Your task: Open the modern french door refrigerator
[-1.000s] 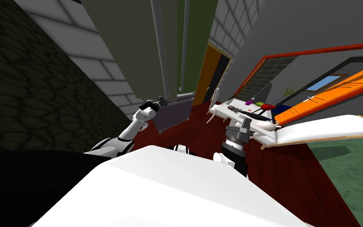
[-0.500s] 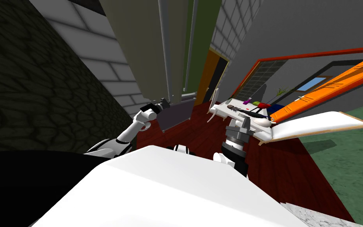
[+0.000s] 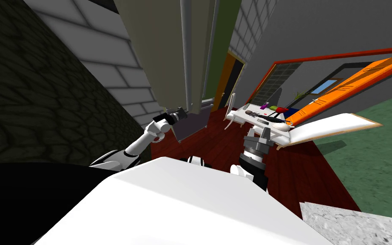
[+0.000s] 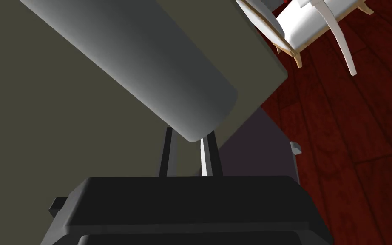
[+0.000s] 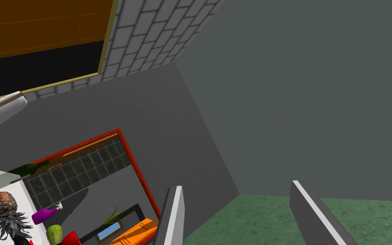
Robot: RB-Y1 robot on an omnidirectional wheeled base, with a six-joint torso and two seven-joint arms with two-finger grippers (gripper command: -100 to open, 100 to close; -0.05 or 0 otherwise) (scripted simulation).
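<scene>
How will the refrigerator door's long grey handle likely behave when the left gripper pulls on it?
Probably stiff: the handle is a thick, straight grey bar along the door. Possibly slippery: it looks smooth and round, and the left gripper has just its fingertips behind the lower end, so it could slide off. The tall door likely swings heavily.

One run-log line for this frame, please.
left gripper: fingers close together, tips behind lower end of grey handle on olive refrigerator door | right gripper: open, empty | door opening: cannot tell
</scene>
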